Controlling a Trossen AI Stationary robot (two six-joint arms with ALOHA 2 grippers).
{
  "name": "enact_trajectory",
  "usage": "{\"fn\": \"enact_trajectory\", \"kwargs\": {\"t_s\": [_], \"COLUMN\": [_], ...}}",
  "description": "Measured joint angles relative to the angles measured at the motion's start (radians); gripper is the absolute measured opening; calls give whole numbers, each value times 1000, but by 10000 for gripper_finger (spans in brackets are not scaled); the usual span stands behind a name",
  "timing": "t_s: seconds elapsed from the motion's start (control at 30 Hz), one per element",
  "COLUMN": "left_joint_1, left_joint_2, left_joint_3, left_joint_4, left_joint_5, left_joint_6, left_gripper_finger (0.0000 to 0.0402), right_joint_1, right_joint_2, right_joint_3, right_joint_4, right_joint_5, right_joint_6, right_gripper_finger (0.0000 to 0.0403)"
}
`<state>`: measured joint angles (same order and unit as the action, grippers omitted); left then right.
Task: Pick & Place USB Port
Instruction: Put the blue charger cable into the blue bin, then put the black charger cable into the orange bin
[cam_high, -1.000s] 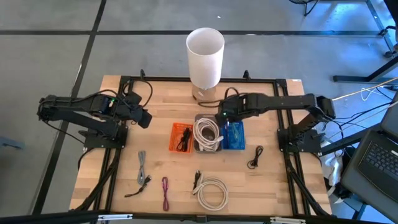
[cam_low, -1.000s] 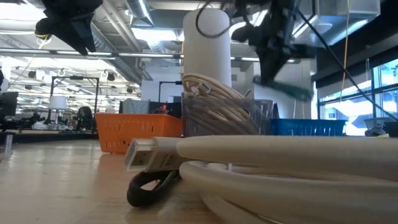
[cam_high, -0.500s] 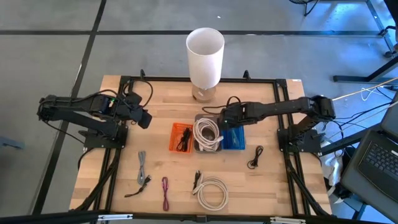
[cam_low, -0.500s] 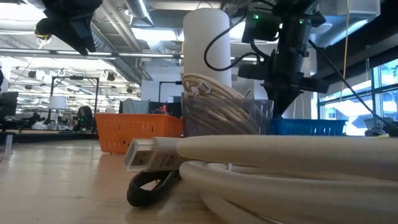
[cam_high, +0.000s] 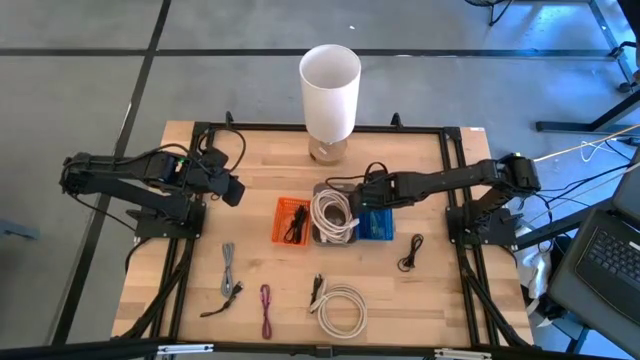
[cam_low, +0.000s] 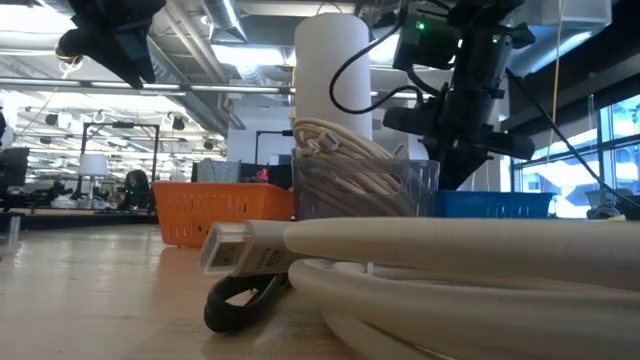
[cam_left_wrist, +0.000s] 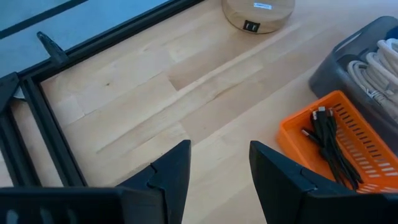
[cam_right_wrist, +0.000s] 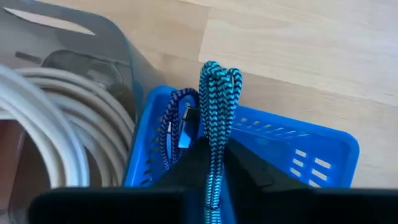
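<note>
Teal braided cable (cam_right_wrist: 216, 99) | pinched in right gripper (cam_right_wrist: 214, 163) over blue bin (cam_right_wrist: 292, 146), centre-right of high view | release only once lowered inside | left gripper (cam_left_wrist: 216, 171) parked part open, left

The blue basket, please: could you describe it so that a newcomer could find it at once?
Start at the tall white cylinder at the table's far edge; three bins sit in a row just in front of it. The blue basket is the rightmost, beside the grey bin of white cable, under the right claw. It alone is blue and holds a braided teal cable.
</note>
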<state>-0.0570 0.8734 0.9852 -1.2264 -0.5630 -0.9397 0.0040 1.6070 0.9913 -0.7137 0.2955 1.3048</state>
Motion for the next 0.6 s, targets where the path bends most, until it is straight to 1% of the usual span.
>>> {"fn": "enact_trajectory", "kwargs": {"t_s": [0.17,0.3,0.4,0.47,0.6], "left_joint_1": [0,0,0,0,0], "left_joint_2": [0,0,0,0,0], "left_joint_3": [0,0,0,0,0], "left_joint_4": [1,1,1,1,1], "left_joint_5": [4,5,5,4,-15], "left_joint_6": [-15,-16,-19,-29,-42], "left_gripper_finger": [157,157,157,157,157], "right_joint_1": [0,0,7,17,31], "right_joint_2": [0,0,-5,-11,-21], "right_joint_3": [21,63,117,175,319], "right_joint_4": [-7,-64,-160,-232,-417], "right_joint_5": [33,59,95,165,336], "right_joint_6": [-7,-10,-11,-12,-31], "right_gripper_finger": [136,181,199,203,200]}}
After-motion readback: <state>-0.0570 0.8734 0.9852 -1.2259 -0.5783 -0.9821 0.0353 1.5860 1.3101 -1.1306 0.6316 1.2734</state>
